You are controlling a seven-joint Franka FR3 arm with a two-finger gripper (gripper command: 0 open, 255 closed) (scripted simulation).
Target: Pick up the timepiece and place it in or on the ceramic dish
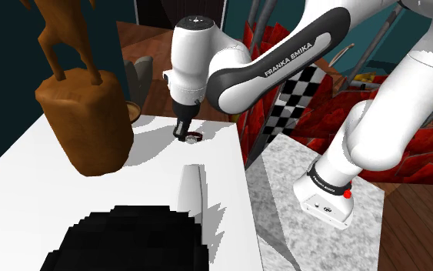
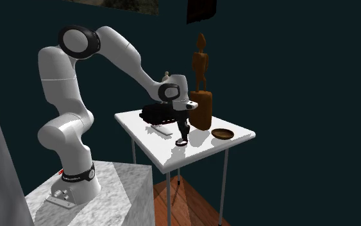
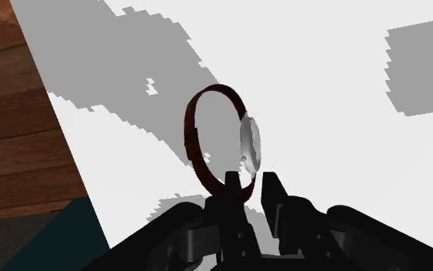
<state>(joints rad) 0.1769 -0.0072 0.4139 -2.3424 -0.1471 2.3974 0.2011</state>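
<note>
Pinching the watch (image 3: 251, 142) strap between narrow fingers (image 3: 273, 194), on the table (image 2: 172, 154). Not lifted yet, nor carried to the dish (image 2: 222, 133).

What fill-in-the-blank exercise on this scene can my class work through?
1. The wristwatch has a dark ___ strap.
2. The end effector clasps the wristwatch by its ___.
3. The brown dish, with nothing in it, lies on the ___ table.
Missing words: red; strap; white.

Maroon watch (image 3: 251, 143), wht table (image 1: 22, 192)
</note>
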